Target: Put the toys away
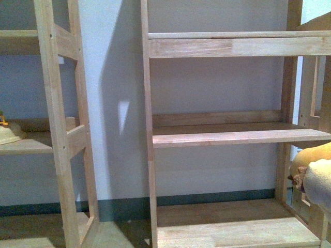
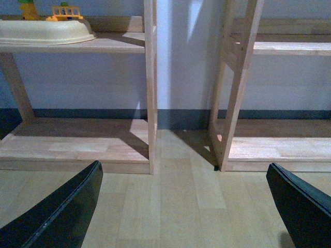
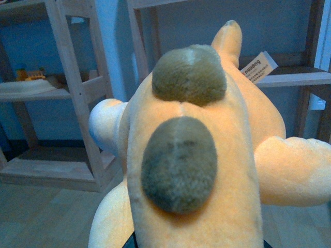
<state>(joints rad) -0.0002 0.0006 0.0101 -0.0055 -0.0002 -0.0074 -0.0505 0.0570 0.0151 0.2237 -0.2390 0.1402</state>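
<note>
As the front camera sees it: plush [image 1: 313, 161] shows only at the right edge, yellow-orange with a cream part, off the floor and beside the right rack [image 1: 227, 137]; neither pincer is in view.
Rack boards: bare middle and bottom boards lie ahead of the plush and toward the left pincer's side.
Left rack [image 1: 62, 139]: further off on the left, with a cream tray [image 1: 8, 133] on its board.
Left wrist view, left pincer [image 2: 183, 168]: fingers [image 2: 67, 212] spread wide, nothing between them, low over the floor [image 2: 181, 206].
Ahead of left pincer: gap between the two racks; the tray and a yellow toy [image 2: 64, 13] sit up and off to one side.
Right wrist view, right pincer: hidden under the plush, which fills the frame right against the wrist and hangs clear of the floor; I judge the pincer clamped on it.
Plush long axis: runs straight away from the right wrist toward the racks, two dark patches facing the camera.
Beyond it: a bare board; the printed card [image 3: 257, 67] is the plush's own tag.
Nearer arm: right, already carrying; left is well apart.
</note>
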